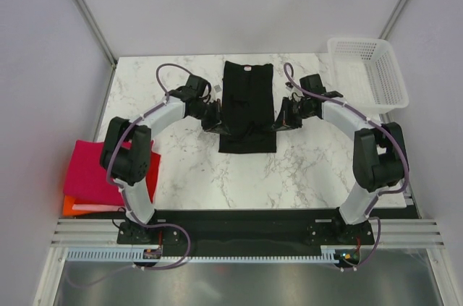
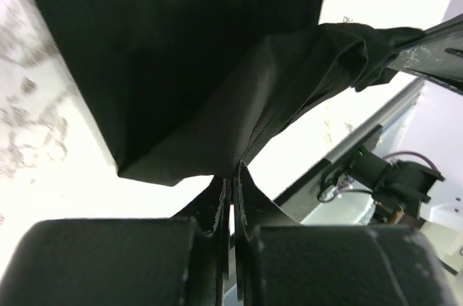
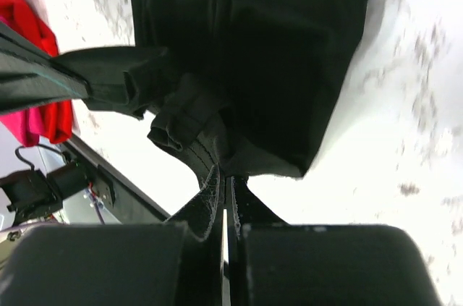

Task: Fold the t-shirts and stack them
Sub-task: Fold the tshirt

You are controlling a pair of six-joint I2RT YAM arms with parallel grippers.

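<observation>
Pinched at both near hem corners of the black t-shirt (image 1: pixel 247 100), with left gripper (image 1: pixel 214 124) and right gripper (image 1: pixel 281 122) closed tight on cloth.

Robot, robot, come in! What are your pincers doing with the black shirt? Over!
Both shut on black shirt: left pincer, right pincer. Shirt on table, collar far, side edges pinched. Basket and folded pile well off to the sides.
</observation>
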